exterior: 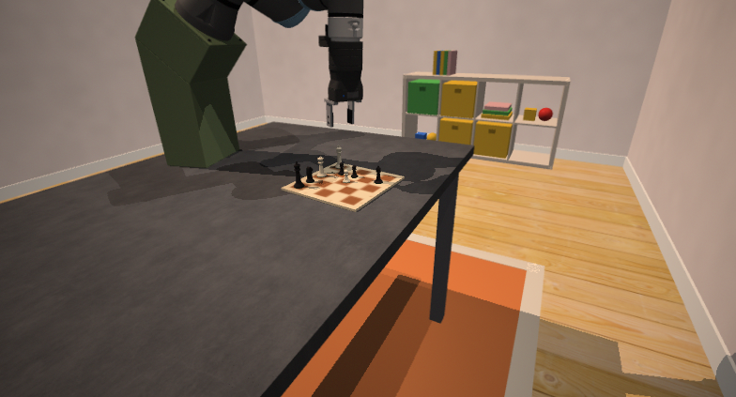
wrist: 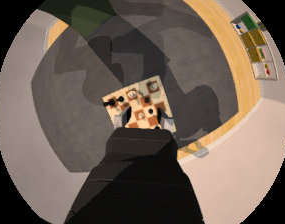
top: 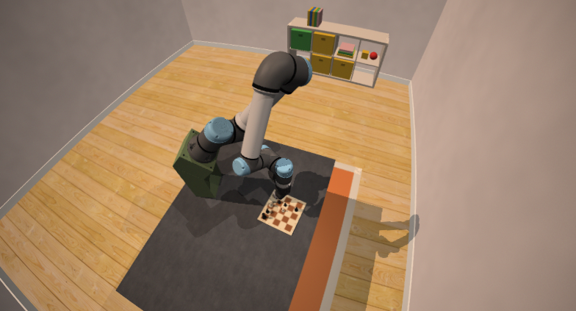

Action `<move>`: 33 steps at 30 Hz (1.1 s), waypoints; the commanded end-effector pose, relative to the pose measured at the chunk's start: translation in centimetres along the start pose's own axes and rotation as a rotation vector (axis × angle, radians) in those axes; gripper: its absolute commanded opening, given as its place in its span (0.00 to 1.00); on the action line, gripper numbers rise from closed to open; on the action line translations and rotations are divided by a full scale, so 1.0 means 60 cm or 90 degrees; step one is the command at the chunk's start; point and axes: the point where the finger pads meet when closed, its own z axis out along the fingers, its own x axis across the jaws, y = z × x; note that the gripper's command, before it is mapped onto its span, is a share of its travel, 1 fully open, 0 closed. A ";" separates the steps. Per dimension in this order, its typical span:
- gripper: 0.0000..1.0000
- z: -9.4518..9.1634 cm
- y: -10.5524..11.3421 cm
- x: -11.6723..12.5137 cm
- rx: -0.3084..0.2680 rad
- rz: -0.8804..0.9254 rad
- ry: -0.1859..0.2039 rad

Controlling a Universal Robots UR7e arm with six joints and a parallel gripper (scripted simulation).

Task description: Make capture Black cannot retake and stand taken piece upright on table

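Overhead, gripper hangs upper centre in the exterior view, jaws fully apart, holding nothing. Board lies mid-frame below, pieces crowded along its far edge. Target piece not identifiable; squares unreadable. Risk: descending among tight neighbours, open fingers could knock one over.

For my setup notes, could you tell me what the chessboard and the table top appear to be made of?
Chessboard: probably wood, pale and reddish-brown squares with a light rim, matte. Table top: dark grey, matte and faintly mottled; perhaps laminate or felt, unclear.
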 end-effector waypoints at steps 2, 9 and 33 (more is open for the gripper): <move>1.00 -0.011 -0.017 0.004 -0.029 0.004 0.009; 1.00 -0.012 -0.021 0.005 -0.032 0.005 0.010; 1.00 -0.011 -0.022 0.005 -0.031 -0.003 0.010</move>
